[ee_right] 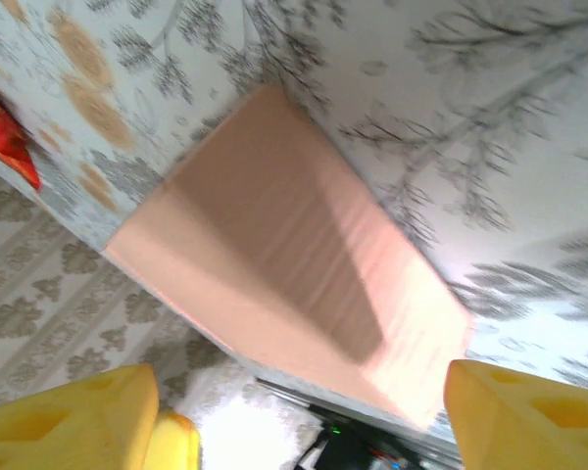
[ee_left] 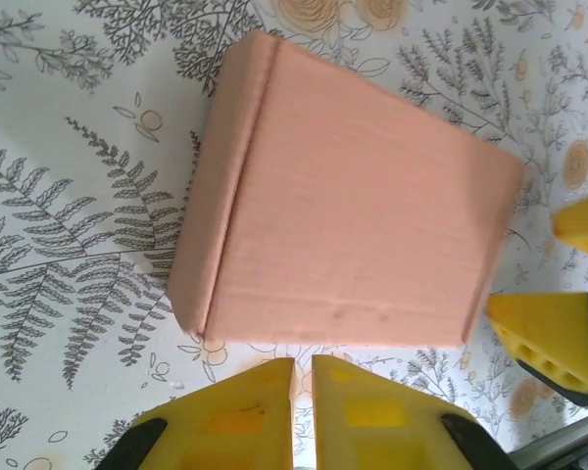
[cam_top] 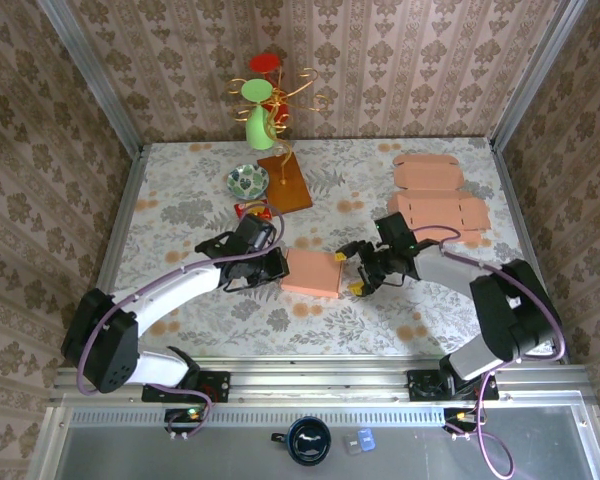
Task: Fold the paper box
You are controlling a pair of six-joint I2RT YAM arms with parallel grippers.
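Salmon-pink card: in the top external view the paper box (cam_top: 312,272) lies near the middle of the desk (cam_top: 170,215), between the two arms. The left end effector (cam_top: 273,265) stands at its left edge and the right end effector (cam_top: 356,272) at its right edge. We judge this a bracing arrangement, one side backing the box while the other works a flap. Flat blanks (cam_top: 435,195) lie well apart, at the far right.

Left wrist view: the paper box (ee_left: 353,196) shows a crease down one side, the strip beyond it angled toward the desk. The left end effector (ee_left: 304,370) has its jaws all but together and holds nothing, just beside the near edge. In our judgement it serves as a blunt pusher.

Right wrist view: the right end effector (ee_right: 299,387) is spread wide and grips nothing. The paper box (ee_right: 294,264) lies ahead of the gap, apparently so the jaws can straddle it. Blur prevents us from confirming contact.
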